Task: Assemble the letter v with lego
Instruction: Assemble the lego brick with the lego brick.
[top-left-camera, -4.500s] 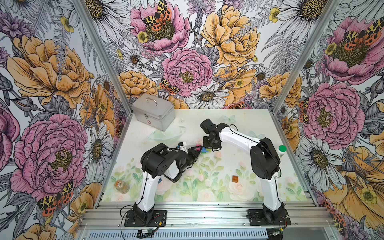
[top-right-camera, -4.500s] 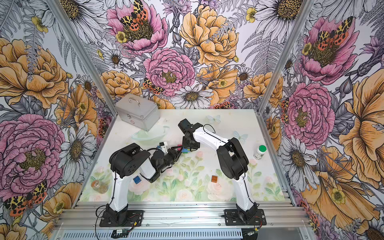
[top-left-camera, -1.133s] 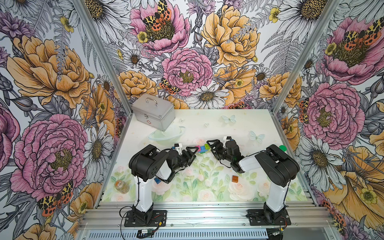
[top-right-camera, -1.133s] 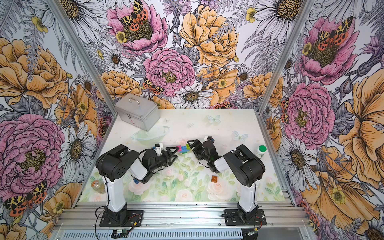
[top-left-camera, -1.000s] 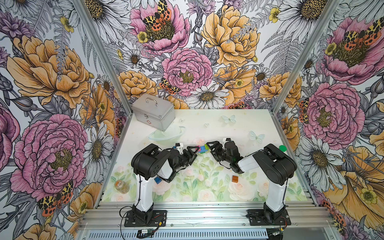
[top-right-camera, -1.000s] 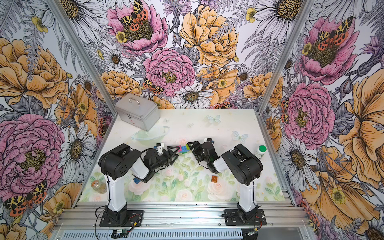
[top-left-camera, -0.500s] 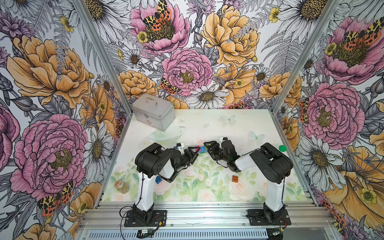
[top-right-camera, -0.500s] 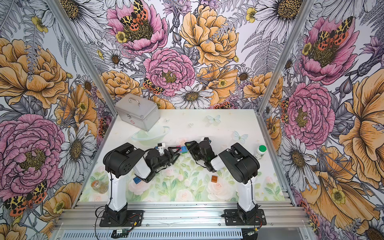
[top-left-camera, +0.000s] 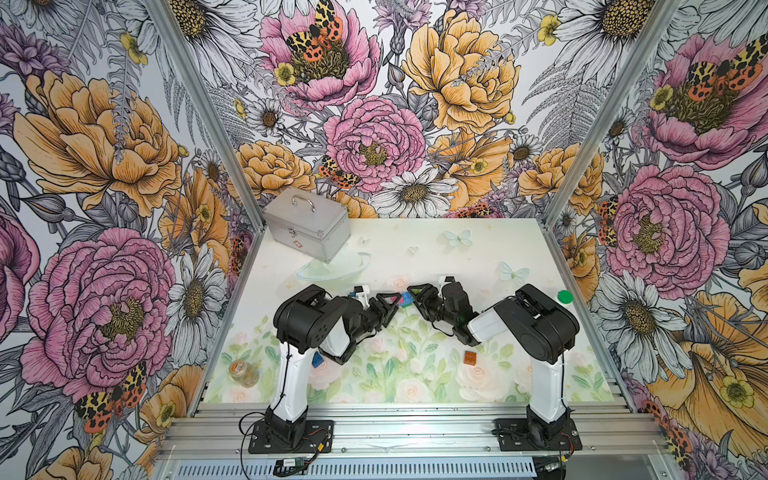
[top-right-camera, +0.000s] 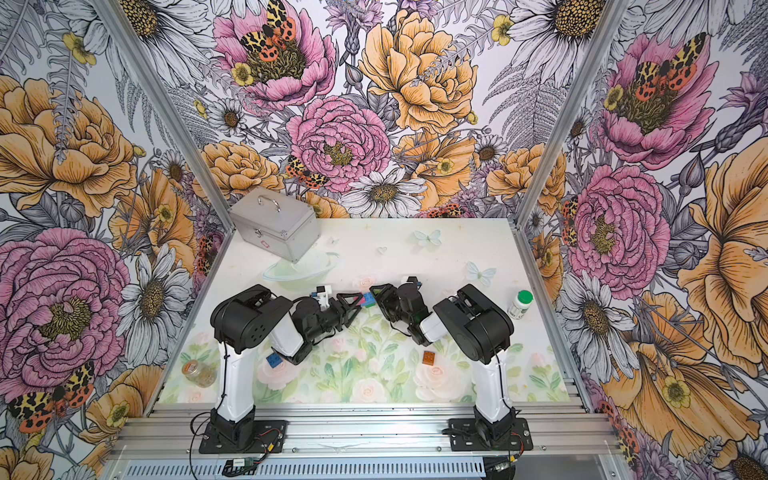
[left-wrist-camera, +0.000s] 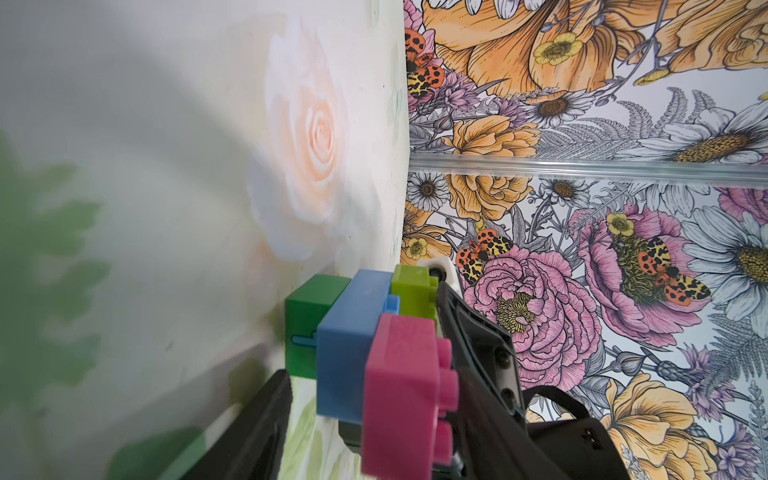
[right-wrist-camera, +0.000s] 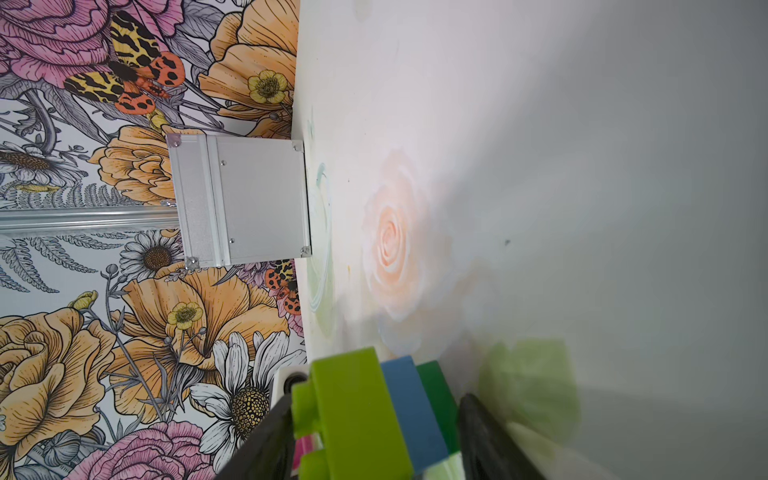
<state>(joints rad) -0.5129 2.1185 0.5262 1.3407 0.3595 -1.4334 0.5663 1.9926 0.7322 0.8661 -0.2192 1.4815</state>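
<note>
The lego stack (top-left-camera: 405, 299) (top-right-camera: 367, 300) stands mid-table: a dark-green brick (left-wrist-camera: 309, 328) at the base, a light-blue bar (left-wrist-camera: 349, 345), then pink (left-wrist-camera: 399, 395) and lime (right-wrist-camera: 357, 415) bricks on top. My left gripper (left-wrist-camera: 363, 332) (top-left-camera: 392, 300) straddles its pink end. One finger rests on the pink studs, and a strip of mat shows between the other finger and the bar. My right gripper (right-wrist-camera: 379, 398) (top-left-camera: 415, 293) straddles the lime end, one finger at the lime studs and the other a sliver off the dark green. An orange brick (top-left-camera: 470, 356) and a dark-blue brick (top-right-camera: 273, 359) lie loose near the front.
A metal case (top-left-camera: 307, 222) sits at the back left corner. A green-capped white bottle (top-right-camera: 521, 303) stands by the right wall. A small jar (top-left-camera: 243, 372) lies at the front left. The dark-blue brick is partly under the left arm's elbow.
Both grippers have moved in on the stack from either side, and their jaws have opened wider around it. The right gripper has turned, shifting only a little.
</note>
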